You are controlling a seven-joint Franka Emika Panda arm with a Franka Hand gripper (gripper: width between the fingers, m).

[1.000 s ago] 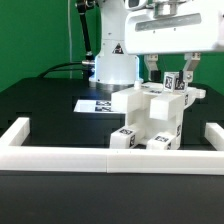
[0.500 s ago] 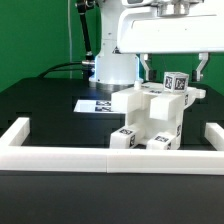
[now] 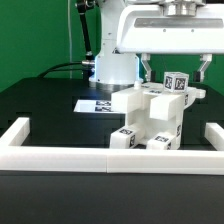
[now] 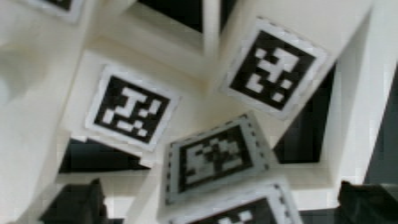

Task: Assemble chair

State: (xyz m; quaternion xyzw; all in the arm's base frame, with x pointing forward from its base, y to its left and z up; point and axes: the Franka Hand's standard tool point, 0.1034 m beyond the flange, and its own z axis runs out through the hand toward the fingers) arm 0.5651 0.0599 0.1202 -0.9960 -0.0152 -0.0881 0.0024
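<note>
1. White plastic throughout: the chair (image 3: 150,120) stands as one stepped, blocky body on the black table (image 3: 40,115). It sits towards the exterior view's right, just behind the long border rail (image 3: 110,158) and just beside the marker board (image 3: 98,104).
2. The parts read as joined. Blocky legs sit below, a stepped middle above them, and a small tagged top block (image 3: 176,83) at the highest point. I see no loose furniture part lying anywhere else on the table.
3. The gripper (image 3: 175,68) hangs directly above the chair with its jaws spread wide. One finger is on either side of the top block, each clear of it. Nothing is held.
4. The wrist view agrees. The dark fingertips (image 4: 68,205) sit at the edges of the picture, well apart. Between them are only white surfaces and black-and-white tags (image 4: 270,65), seen close and tilted.
5. Judgement on progress: late stage. Most or all pieces appear to be in place on the single body.
6. What is left, as far as I can judge: confirming that the top block is fully seated, and any piece on the far side. That side is hidden from both views, so I cannot say whether the build is complete.
</note>
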